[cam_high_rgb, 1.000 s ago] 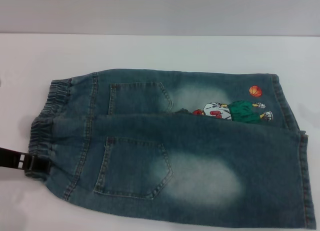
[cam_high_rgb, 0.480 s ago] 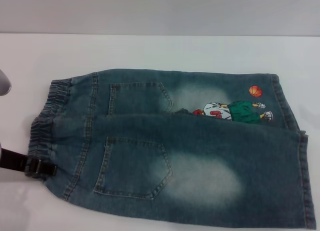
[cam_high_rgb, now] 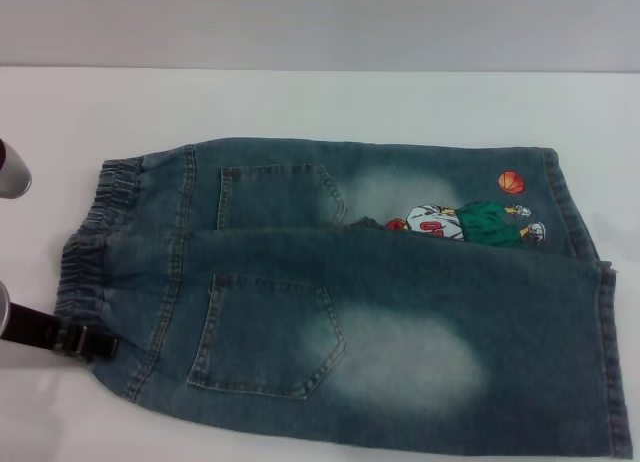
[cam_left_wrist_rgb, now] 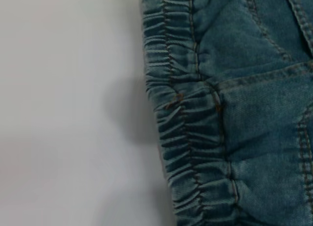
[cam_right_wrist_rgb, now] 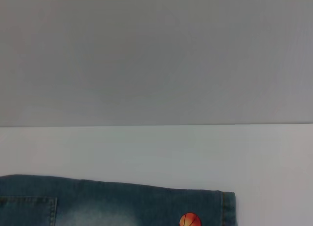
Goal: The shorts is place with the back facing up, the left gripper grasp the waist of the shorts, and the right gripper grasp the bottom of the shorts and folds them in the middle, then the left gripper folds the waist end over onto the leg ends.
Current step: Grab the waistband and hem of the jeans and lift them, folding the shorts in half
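The denim shorts (cam_high_rgb: 340, 292) lie flat on the white table (cam_high_rgb: 300, 102), back side up and already folded along the middle, so that the near half overlaps the far half. On the near half a back pocket (cam_high_rgb: 265, 332) faces up beside a faded pale patch. At the near left corner, the left gripper (cam_high_rgb: 88, 342) reaches in from the left edge of the head view and sits at the elastic waistband (cam_high_rgb: 85, 267), its dark fingertips touching the gathered hem; whether they are closed on the fabric or merely resting against it cannot be told. The left wrist view shows the ruched waistband (cam_left_wrist_rgb: 186, 138) from above, lying on the table with orange stitching visible. Further back, the far half shows a second back pocket (cam_high_rgb: 275, 194) and a cartoon figure patch (cam_high_rgb: 470, 222) partly covered by the fold edge, with a small orange basketball patch (cam_high_rgb: 511, 182) just beyond it near the leg hem. The leg ends lie to the right, the waist to the left. The right gripper does not appear in any view; the right wrist view shows only the far corner of the shorts (cam_right_wrist_rgb: 122, 201) with the basketball patch (cam_right_wrist_rgb: 190, 220) and a grey wall (cam_right_wrist_rgb: 156, 55) behind the table.
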Available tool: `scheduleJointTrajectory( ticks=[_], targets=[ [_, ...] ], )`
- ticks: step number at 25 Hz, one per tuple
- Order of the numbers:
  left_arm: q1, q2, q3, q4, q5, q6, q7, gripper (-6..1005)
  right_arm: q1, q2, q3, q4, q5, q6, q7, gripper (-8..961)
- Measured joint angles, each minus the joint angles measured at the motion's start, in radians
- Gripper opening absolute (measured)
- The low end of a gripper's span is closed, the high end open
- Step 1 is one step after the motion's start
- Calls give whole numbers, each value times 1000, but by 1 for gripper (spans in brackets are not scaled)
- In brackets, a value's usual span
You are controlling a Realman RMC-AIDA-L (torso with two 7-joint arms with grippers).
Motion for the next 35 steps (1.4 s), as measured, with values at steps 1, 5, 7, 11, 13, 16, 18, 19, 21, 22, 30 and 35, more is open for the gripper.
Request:
scheduleJointTrajectory(
  ticks=[1, 5, 7, 11, 13, 16, 18, 19, 21, 22, 30, 35],
  targets=[
    [0, 0, 0, 0, 0, 0, 0, 860, 0, 0, 0, 0, 0, 0, 0, 685],
    [-4, 0, 6, 0, 0, -6, 0, 860, -1, 0, 0, 2, -1, 0, 0, 685],
    [-4, 0, 6, 0, 0, -6, 0, 860, -1, 0, 0, 2, -1, 1, 0, 686],
    [-5, 0, 7, 0, 0, -6, 0, 860, 2, 0, -2, 3, -1, 1, 0, 686],
    [-5, 0, 7, 0, 0, -6, 0, 860, 3, -1, -3, 3, -1, 1, 0, 686],
    [-7, -1, 8, 1, 0, -6, -3, 860, 5, -1, -4, 3, -1, 1, 0, 685],
    [-8, -1, 11, 1, 0, -7, -7, 860, 6, -2, -6, 3, -1, 1, 0, 684],
    [-9, -1, 13, 1, 0, -7, -9, 860, 7, -3, -7, 3, -2, 1, 0, 684],
    [-10, 0, 14, 2, 0, -6, -10, 860, 7, -3, -9, 3, -3, 1, 0, 684],
    [-10, 0, 15, 3, 0, -6, -10, 860, 8, -3, -9, 3, -3, 1, 0, 685],
    [-13, 0, 16, 5, 5, -9, -19, 860, 8, -3, -9, 3, -4, 1, -1, 686],
    [-13, 0, 16, 3, 15, -13, -23, 855, 8, -3, -10, 3, 1, 2, -14, 685]
  ],
)
